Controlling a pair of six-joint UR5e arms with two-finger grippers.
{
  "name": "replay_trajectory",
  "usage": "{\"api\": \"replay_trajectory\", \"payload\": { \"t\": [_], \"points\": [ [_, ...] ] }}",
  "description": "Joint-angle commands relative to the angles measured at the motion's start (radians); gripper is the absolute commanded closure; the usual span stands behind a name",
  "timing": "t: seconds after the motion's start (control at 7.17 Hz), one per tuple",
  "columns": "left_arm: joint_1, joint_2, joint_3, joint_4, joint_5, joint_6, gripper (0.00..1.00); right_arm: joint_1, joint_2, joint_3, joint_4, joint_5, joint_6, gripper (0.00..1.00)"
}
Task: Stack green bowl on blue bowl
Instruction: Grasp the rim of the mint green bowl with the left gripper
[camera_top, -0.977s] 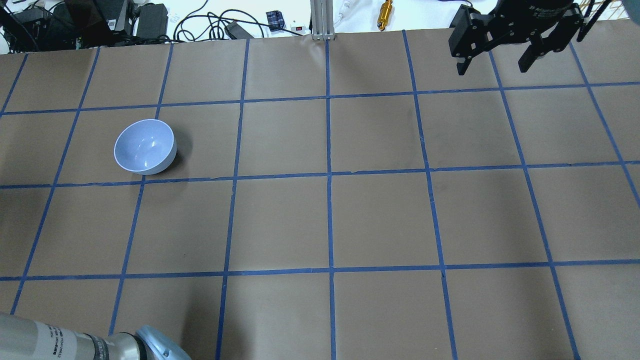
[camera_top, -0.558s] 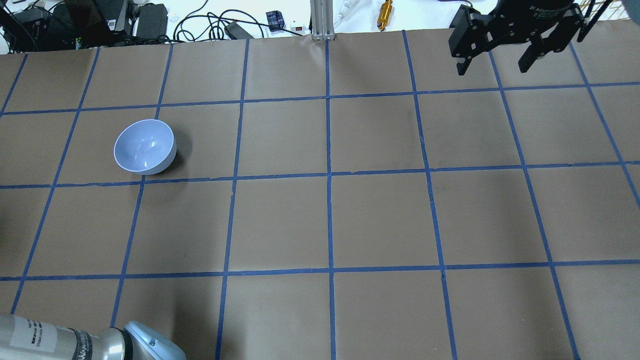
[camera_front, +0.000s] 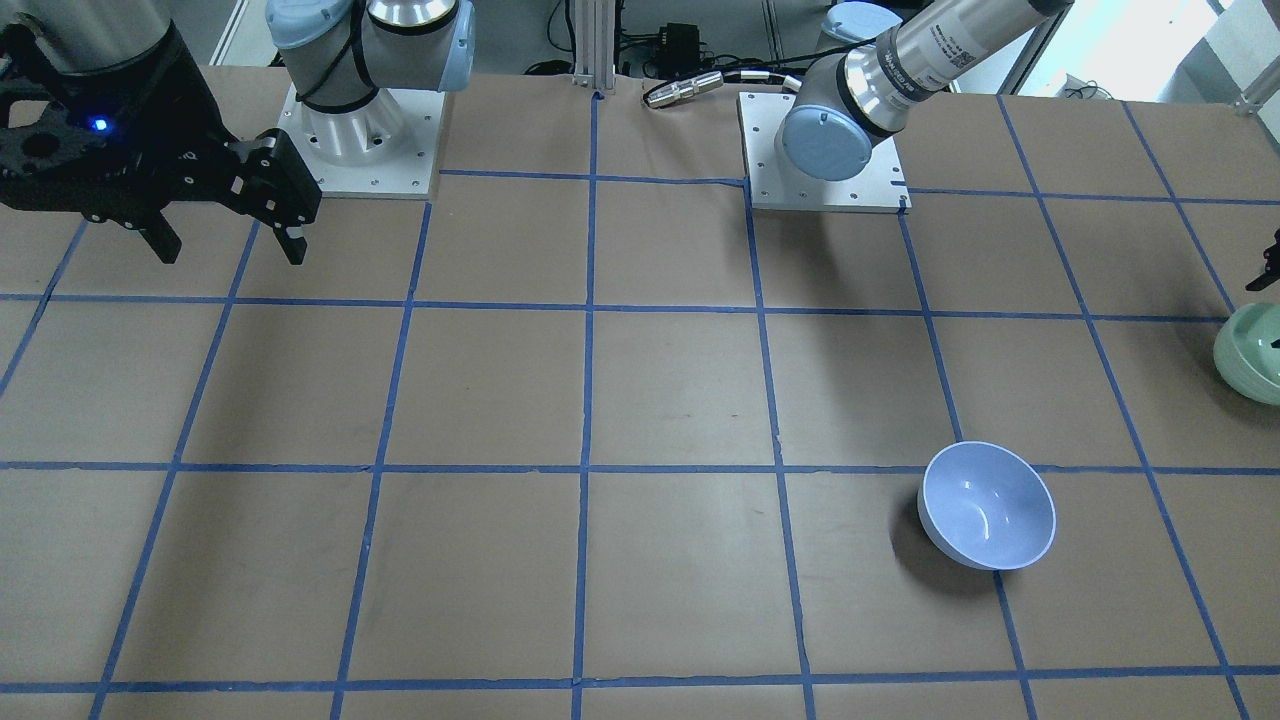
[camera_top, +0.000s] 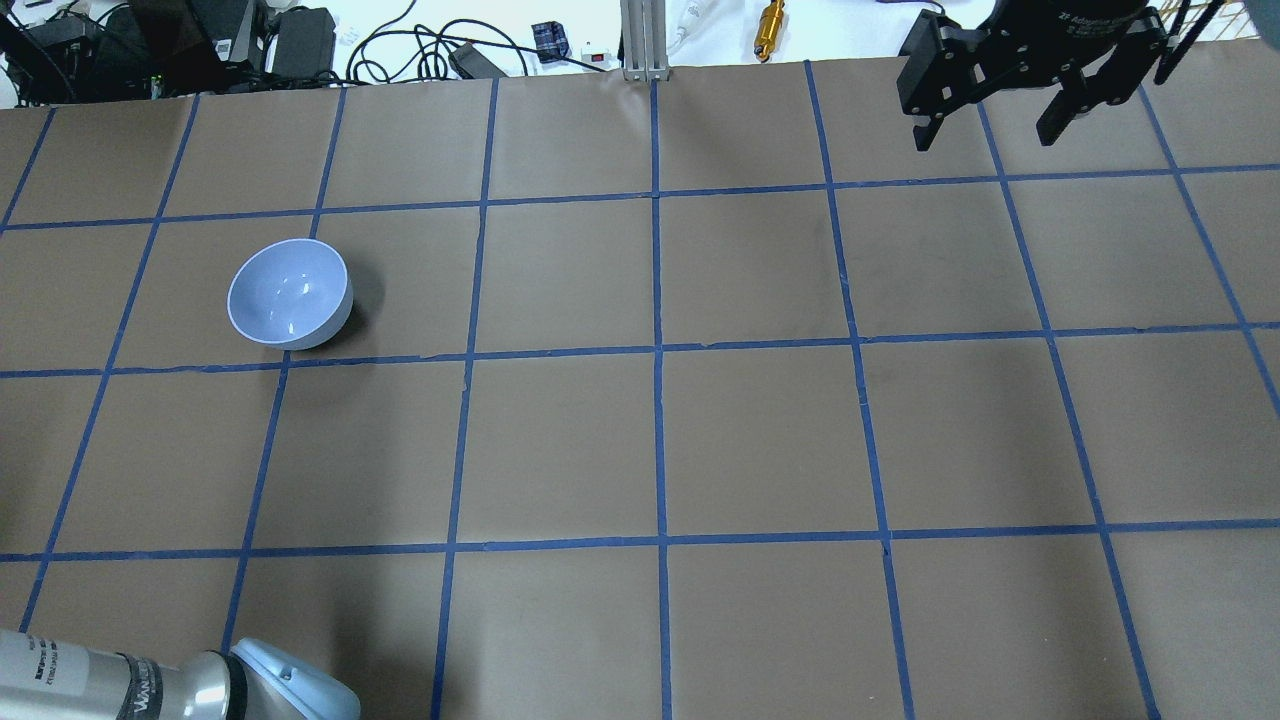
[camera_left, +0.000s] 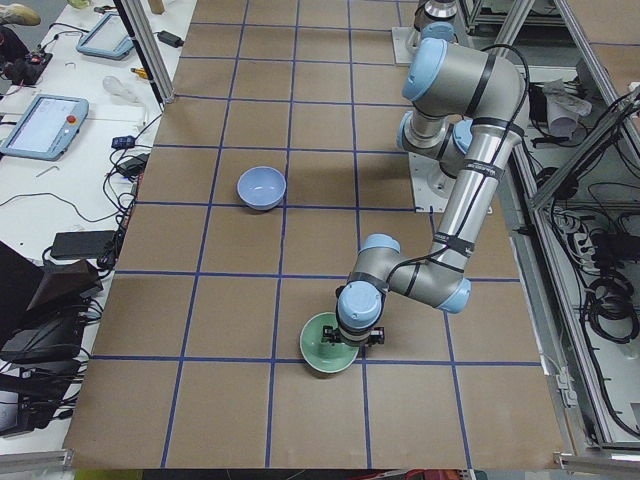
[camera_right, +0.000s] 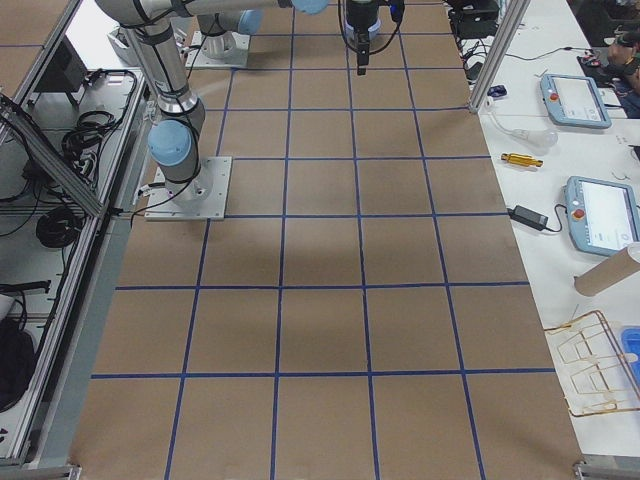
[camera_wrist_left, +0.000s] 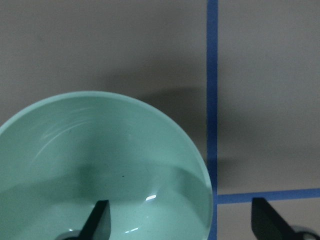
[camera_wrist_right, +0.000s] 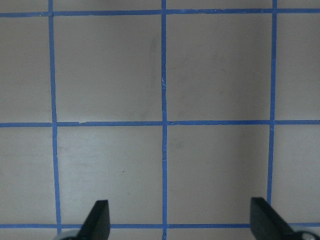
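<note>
The green bowl (camera_left: 318, 352) sits upright on the desk (camera_top: 760, 440), at the left end and on the side near the robot, beyond the edge of the overhead view. Seen from the left end, it lies across one of the blue tape lines (camera_top: 657, 350) that cut the brown paper into squares, just beside a crossing. The left tool (camera_wrist_left: 182, 222) stands low over this bowl with its fingers apart. In its wrist view one finger (camera_wrist_left: 100, 219) is inside the bowl, over the glossy inner wall, and the other is outside the rim, over the paper, so the bowl's wall lies between them. Whether either finger touches the bowl cannot be told.

The blue bowl (camera_top: 290, 293) also stands upright, open side up, in the left half of the desk. It is well apart from the green bowl, farther from the robot and more to the right, and just beside a crossing of tape lines.

The right tool (camera_top: 990, 110) hangs high over the right half of the desk, well away from both bowls, its fingers spread wide. Its wrist view looks straight down on tape squares
</note>
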Motion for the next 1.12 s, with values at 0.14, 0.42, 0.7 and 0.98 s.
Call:
{"api": "replay_trajectory", "payload": {
  "t": [0.14,0.42,0.7,0.98],
  "points": [
    [0.005,-0.034,-0.028,0.039,-0.007,0.012,0.00,0.000,0.000,0.000,0.000,0.000,0.001,0.00],
    [0.005,-0.036,-0.028,0.045,-0.009,0.012,0.10,0.000,0.000,0.000,0.000,0.000,0.001,0.00],
    [0.005,-0.037,-0.027,0.049,-0.010,0.025,0.61,0.000,-0.001,0.000,0.000,0.000,0.001,0.00],
    [0.005,-0.040,-0.030,0.093,-0.012,0.032,1.00,0.000,0.000,-0.002,0.000,0.000,0.001,0.00]
  ]
}}
